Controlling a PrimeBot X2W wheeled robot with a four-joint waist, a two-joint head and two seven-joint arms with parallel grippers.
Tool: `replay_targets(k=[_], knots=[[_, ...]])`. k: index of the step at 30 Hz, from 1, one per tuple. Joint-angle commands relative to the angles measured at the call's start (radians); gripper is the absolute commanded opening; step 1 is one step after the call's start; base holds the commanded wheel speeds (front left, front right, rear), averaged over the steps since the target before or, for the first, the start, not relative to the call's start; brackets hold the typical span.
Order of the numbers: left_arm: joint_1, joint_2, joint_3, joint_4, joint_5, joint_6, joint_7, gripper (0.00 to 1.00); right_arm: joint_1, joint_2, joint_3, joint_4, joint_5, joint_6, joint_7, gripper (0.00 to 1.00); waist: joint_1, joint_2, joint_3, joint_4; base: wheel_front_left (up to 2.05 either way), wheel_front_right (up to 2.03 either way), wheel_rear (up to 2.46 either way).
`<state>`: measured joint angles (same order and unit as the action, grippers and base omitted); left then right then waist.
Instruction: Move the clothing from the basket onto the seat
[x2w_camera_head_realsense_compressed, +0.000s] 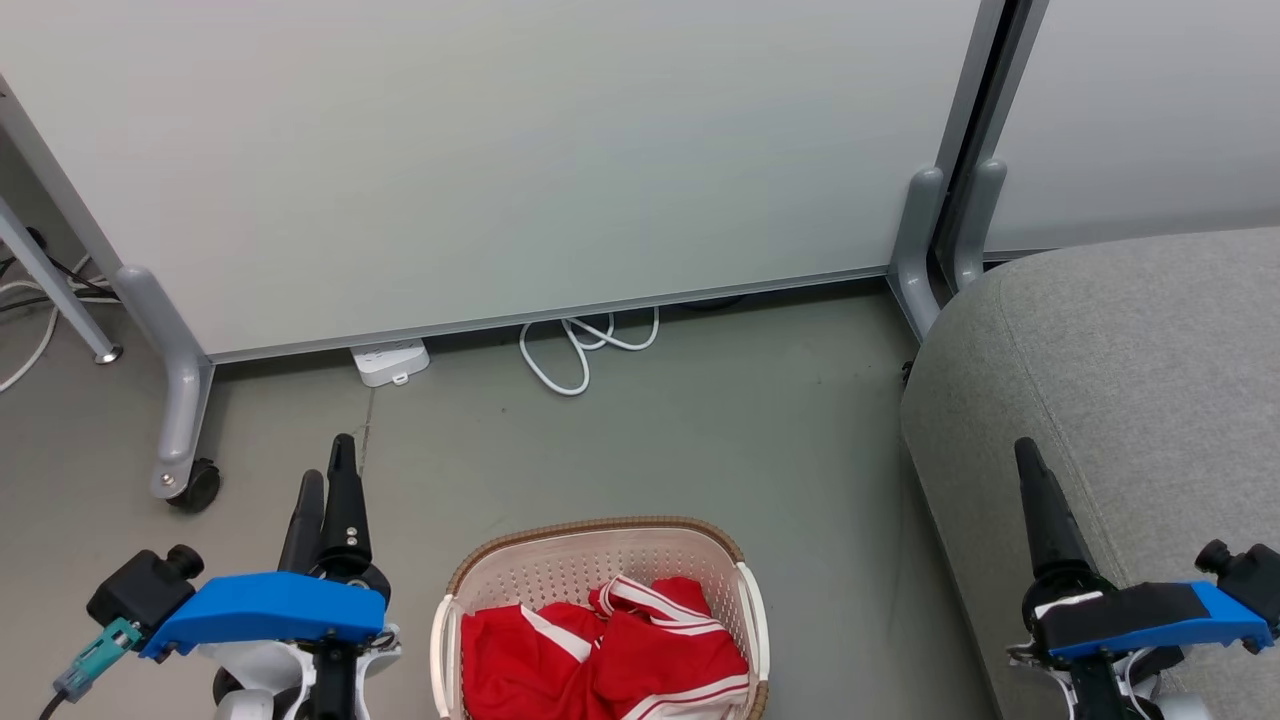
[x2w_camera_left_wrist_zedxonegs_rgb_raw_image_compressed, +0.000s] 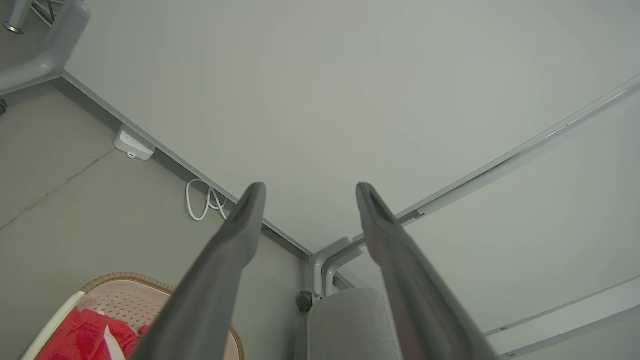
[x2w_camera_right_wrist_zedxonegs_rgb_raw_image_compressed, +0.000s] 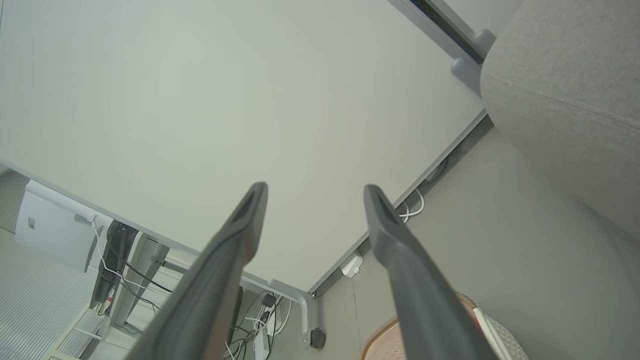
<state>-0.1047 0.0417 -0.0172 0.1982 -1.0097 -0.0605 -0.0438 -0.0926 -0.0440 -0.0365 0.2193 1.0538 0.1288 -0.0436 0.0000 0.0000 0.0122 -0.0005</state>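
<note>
Red clothing (x2w_camera_head_realsense_compressed: 610, 650) with white stripes lies bunched in the cream basket (x2w_camera_head_realsense_compressed: 560, 560) on the floor at the bottom centre of the head view. The light-grey seat (x2w_camera_head_realsense_compressed: 1130, 360) fills the right side. My left gripper (x2w_camera_head_realsense_compressed: 328, 462) stands left of the basket, open and holding nothing. Over the seat's front part my right gripper (x2w_camera_head_realsense_compressed: 1028, 455) points up that view. The left wrist view shows the open left gripper (x2w_camera_left_wrist_zedxonegs_rgb_raw_image_compressed: 307, 187), the basket rim (x2w_camera_left_wrist_zedxonegs_rgb_raw_image_compressed: 125, 277), the clothing (x2w_camera_left_wrist_zedxonegs_rgb_raw_image_compressed: 85, 335) and a seat corner (x2w_camera_left_wrist_zedxonegs_rgb_raw_image_compressed: 350, 320). In the right wrist view the right gripper (x2w_camera_right_wrist_zedxonegs_rgb_raw_image_compressed: 315, 189) is open, the seat (x2w_camera_right_wrist_zedxonegs_rgb_raw_image_compressed: 565, 90) at upper right.
A pale partition wall (x2w_camera_head_realsense_compressed: 500, 150) on grey wheeled legs (x2w_camera_head_realsense_compressed: 185, 420) closes the back. A white power strip (x2w_camera_head_realsense_compressed: 390, 362) and looped white cable (x2w_camera_head_realsense_compressed: 580, 350) lie at its foot. Grey floor (x2w_camera_head_realsense_compressed: 700, 440) separates basket and seat.
</note>
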Motion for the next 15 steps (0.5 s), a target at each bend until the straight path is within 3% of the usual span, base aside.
replay_targets(k=[1,15], knots=[[-0.032,0.008,-0.014,-0.015,0.053,0.007,-0.012,1.0,-0.021,-0.006,0.009,-0.015,-0.05,0.001,-0.012,1.0,0.0,0.0,0.0,0.0,0.0,0.0,0.0],[-0.042,0.009,-0.064,0.008,0.297,0.03,-0.058,1.0,-0.02,-0.006,0.037,0.003,-0.264,0.002,-0.059,1.0,0.0,0.0,0.0,0.001,0.0,0.0,0.0]])
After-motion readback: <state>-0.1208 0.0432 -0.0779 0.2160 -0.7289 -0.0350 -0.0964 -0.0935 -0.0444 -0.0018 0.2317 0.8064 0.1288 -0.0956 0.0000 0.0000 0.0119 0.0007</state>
